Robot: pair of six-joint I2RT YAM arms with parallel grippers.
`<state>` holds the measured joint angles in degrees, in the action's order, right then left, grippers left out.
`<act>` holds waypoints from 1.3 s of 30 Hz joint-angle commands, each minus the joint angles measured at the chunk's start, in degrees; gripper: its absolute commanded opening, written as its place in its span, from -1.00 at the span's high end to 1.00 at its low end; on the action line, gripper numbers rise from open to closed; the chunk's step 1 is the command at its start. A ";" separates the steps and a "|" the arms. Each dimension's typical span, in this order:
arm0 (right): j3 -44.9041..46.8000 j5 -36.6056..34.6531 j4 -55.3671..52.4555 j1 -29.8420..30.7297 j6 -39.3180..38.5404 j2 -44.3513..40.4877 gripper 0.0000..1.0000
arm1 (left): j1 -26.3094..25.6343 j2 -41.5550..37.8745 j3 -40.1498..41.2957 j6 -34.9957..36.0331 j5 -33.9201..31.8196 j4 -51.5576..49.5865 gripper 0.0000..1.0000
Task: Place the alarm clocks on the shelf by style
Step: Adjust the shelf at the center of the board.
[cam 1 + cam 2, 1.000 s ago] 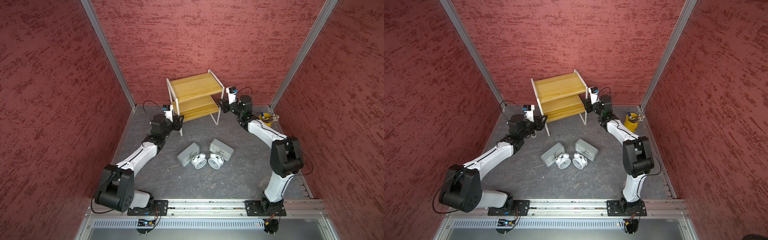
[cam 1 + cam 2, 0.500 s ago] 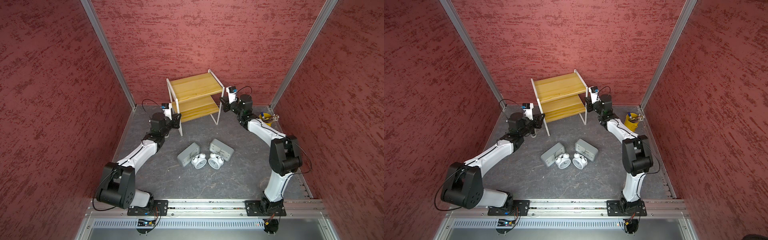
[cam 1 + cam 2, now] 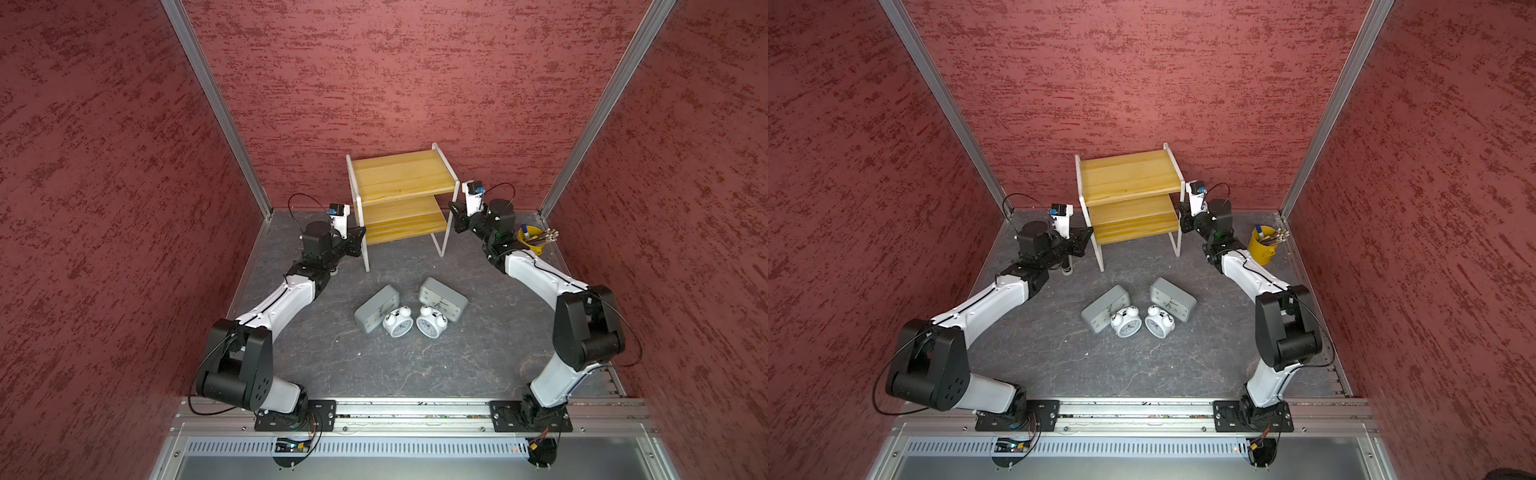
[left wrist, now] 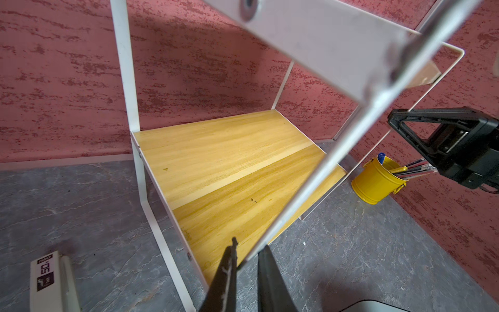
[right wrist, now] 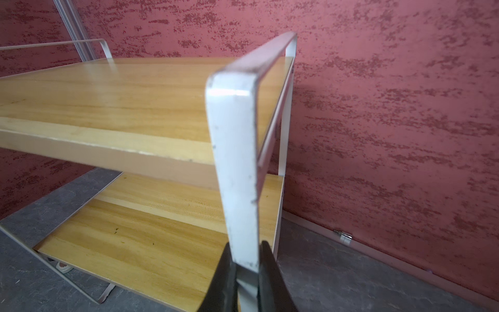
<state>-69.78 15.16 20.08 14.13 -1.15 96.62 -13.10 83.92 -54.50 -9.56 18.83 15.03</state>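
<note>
Shelf (image 3: pixel 401 174) in left gripper (image 4: pixel 249 244), right gripper (image 5: pixel 247 244)

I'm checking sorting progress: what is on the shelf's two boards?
Nothing: the shelf has a bare top board and lower board; the four alarm clocks lie on the table in front. From above, the top board hides the lower board's rear; the left wrist view shows that bare.

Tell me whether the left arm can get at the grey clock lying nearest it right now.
Probably not yet. The left gripper has its fingers shut on the shelf frame, so it must let go first. Beyond that, the grey clock lies on open floor with nothing between them, seemingly within reach.
</note>
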 commanded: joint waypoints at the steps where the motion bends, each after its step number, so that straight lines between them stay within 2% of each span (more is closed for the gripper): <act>1: 3.32 2.29 -3.01 1.69 3.94 -4.74 1.00 | -0.87 1.29 -2.51 -2.72 6.50 1.15 0.85; 16: 14.93 -1.91 -11.44 3.65 7.64 -20.04 0.96 | -1.09 0.30 -1.32 -3.42 11.67 -0.35 0.86; 26: 16.73 -3.49 -10.41 3.69 6.70 -20.56 0.92 | -1.05 -2.62 0.48 -4.25 11.59 -2.38 0.82; 29: 16.15 -4.15 -10.45 3.64 5.68 -20.46 0.86 | -1.05 -4.57 1.58 -4.10 11.43 -2.72 0.64; 30: 15.79 -4.26 -10.70 3.66 5.47 -20.33 0.80 | -1.05 -5.37 2.05 -3.93 11.36 -2.75 0.50; 33: 15.22 -4.20 -11.32 3.71 5.11 -20.50 0.44 | -1.05 -7.29 2.77 -3.04 10.49 -4.53 0.19; 34: 15.08 -4.25 -11.61 3.69 4.97 -20.68 0.16 | -1.07 -8.14 2.82 -2.76 9.62 -6.09 0.01; 39: 15.15 -4.04 -13.87 3.63 4.26 -22.83 -0.29 | -1.44 -12.38 2.43 -1.25 6.79 -15.77 -0.47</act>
<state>-53.82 10.41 8.32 17.47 2.98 75.96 -14.15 73.63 -52.29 -11.77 26.79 5.82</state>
